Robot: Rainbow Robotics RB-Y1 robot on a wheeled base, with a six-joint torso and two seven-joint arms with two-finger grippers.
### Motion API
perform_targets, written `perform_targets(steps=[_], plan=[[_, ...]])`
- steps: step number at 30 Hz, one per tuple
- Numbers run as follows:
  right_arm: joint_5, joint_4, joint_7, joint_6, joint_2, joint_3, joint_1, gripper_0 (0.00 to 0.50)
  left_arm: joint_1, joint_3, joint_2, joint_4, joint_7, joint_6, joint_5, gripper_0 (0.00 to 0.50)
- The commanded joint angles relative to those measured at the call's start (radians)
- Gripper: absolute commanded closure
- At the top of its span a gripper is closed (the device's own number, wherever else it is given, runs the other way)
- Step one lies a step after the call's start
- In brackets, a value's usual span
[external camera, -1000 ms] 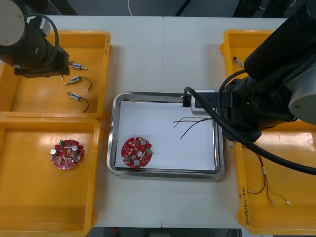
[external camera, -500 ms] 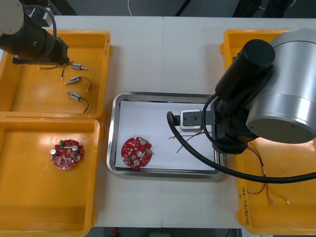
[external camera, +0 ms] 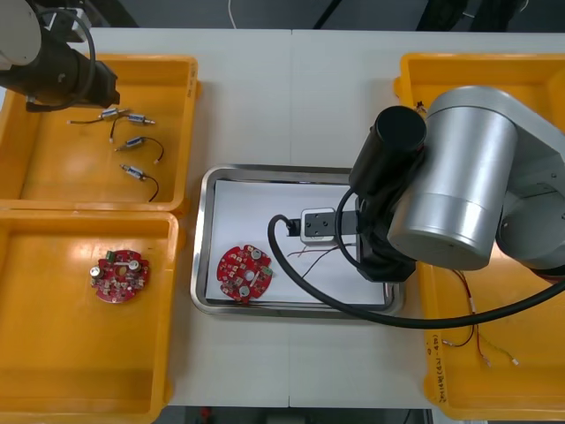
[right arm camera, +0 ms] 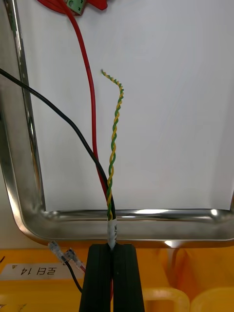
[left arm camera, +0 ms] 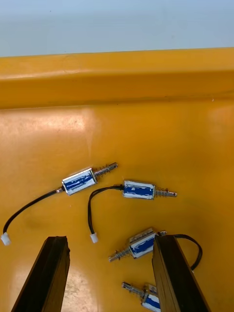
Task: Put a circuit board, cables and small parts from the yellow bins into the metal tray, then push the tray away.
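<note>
My right gripper (right arm camera: pixel 112 246) is shut on a cable bundle (right arm camera: pixel 113 146) of red, black and twisted yellow-green strands, above the metal tray's right part. The strands trail over the tray's white inside. From above, the right arm (external camera: pixel 441 194) covers the tray's right part, and the cable ends (external camera: pixel 309 256) lie near a red circuit board (external camera: pixel 244 272) in the tray (external camera: pixel 205 190). My left gripper (left arm camera: pixel 111 240) hangs open above several small metal parts (left arm camera: pixel 139 189) with black leads in the far left yellow bin (external camera: pixel 53 177).
A second circuit board (external camera: pixel 119 275) lies in the near left bin (external camera: pixel 53 353). More cables (external camera: pixel 468 327) rest in the near right bin (external camera: pixel 530 380). The far right bin (external camera: pixel 415 71) is partly hidden by the right arm.
The right arm has swung toward the near left across the tray, dragging the cable toward the circuit board. The left arm drew back slightly, uncovering another small part.
</note>
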Motion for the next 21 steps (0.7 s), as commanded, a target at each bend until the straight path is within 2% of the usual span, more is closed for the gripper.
perform_targets(steps=[1, 8, 15, 21], plan=[[0.01, 0.024, 0.019, -0.031, 0.036, 0.048, -0.036, 0.5, -0.055, 0.031, 0.037, 0.022, -0.25, -0.048, 0.013, 0.0], [0.033, 0.074, 0.033, -0.08, 0.073, 0.075, -0.036, 0.5, -0.079, 0.03, 0.036, 0.136, -0.391, -0.136, 0.045, 0.0], [0.093, 0.103, 0.039, -0.165, 0.053, 0.146, -0.036, 0.5, -0.105, 0.031, 0.02, 0.251, -0.518, -0.226, 0.074, 0.0], [0.065, 0.172, 0.045, -0.206, 0.05, 0.157, -0.035, 0.5, -0.124, 0.036, 0.002, 0.357, -0.617, -0.314, 0.108, 0.0]])
